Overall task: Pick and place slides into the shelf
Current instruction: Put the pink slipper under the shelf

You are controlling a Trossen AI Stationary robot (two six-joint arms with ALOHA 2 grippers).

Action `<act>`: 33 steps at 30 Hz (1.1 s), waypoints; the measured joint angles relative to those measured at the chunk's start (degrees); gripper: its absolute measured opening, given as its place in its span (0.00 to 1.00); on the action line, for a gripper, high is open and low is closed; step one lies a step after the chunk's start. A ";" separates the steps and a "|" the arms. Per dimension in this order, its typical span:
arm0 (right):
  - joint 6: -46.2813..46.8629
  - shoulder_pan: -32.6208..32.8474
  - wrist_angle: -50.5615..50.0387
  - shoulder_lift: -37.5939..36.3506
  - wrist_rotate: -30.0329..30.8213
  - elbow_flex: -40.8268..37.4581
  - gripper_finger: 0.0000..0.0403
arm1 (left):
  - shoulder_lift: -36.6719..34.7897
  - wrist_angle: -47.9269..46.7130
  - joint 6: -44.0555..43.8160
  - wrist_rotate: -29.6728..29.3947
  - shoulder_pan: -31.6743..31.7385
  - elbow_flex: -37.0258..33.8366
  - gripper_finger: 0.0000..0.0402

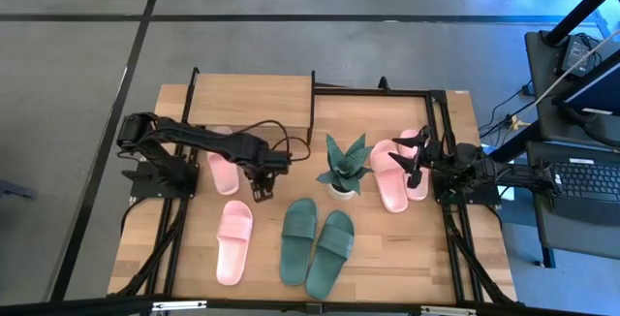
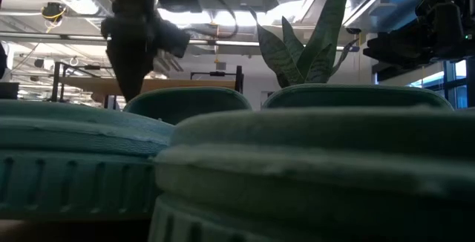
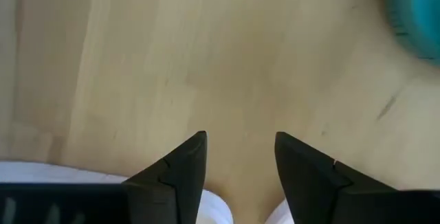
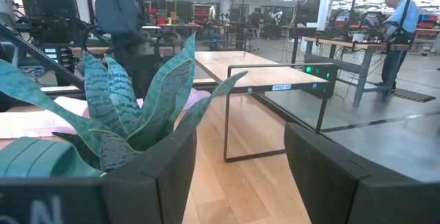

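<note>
My left gripper [image 1: 262, 190] points down over bare tabletop, open, nothing between its fingers [image 3: 240, 141]. A pale pink slide [image 1: 224, 169] lies sole down just left of it, partly under the arm, in front of the shelf [image 1: 252, 98]. A second pink slide [image 1: 233, 240] lies nearer the front edge. The dark green pair [image 1: 315, 246] lies front centre and fills the low view [image 2: 223, 168]. Another pink pair [image 1: 397, 173] lies at the right, below my open right gripper [image 4: 240, 176], which points level toward the plant.
A spiky green plant in a white pot [image 1: 344, 166] stands mid-table between the two arms [image 4: 130, 107]. The shelf's wooden top and black legs [image 4: 275, 86] stand at the back, left of centre. Bare wood lies between the shelf and the green pair.
</note>
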 joint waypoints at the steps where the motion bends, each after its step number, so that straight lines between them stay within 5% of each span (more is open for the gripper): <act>1: 0.00 0.00 0.00 0.01 0.00 0.00 0.55 | 0.14 -0.08 -0.29 -0.02 0.00 -0.49 0.41; 14: 0.04 -0.01 -0.01 0.01 -0.02 0.00 0.55 | 0.36 5.52 -12.74 4.48 1.57 -15.22 0.41; 33: 0.22 -0.01 0.00 0.01 -0.02 0.00 0.55 | 0.36 0.37 -15.04 -2.28 6.52 -16.54 0.41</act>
